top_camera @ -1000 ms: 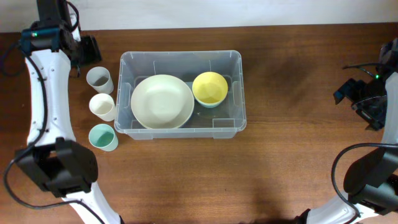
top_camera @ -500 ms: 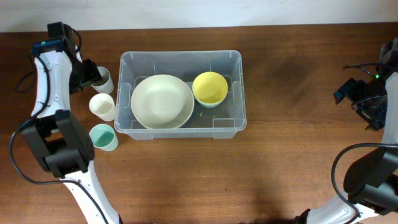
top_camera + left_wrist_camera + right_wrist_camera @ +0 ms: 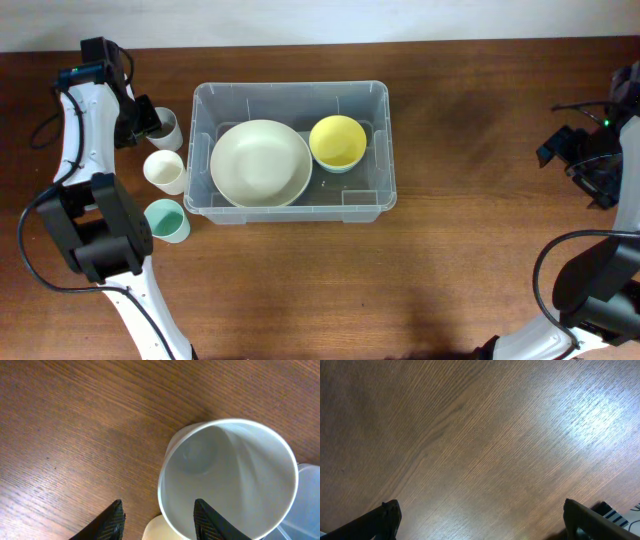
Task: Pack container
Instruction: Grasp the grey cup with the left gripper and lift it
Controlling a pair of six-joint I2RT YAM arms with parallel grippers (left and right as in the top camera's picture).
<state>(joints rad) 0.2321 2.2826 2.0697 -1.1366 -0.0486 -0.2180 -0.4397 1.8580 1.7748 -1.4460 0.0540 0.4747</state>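
Wood table (image 3: 480, 250): container (image 3: 290, 87) on it; grey cup (image 3: 168, 130), cream cup (image 3: 164, 170), teal cup (image 3: 165, 220) in column just left.

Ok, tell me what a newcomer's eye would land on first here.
The large clear plastic bin mid-table holds a wide cream bowl and a small yellow bowl. Left of it, the left gripper stands open astride the rim of a pale grey plastic cup.

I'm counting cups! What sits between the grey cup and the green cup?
A cream cup, seen from overhead, stands between the grey cup and green cup.
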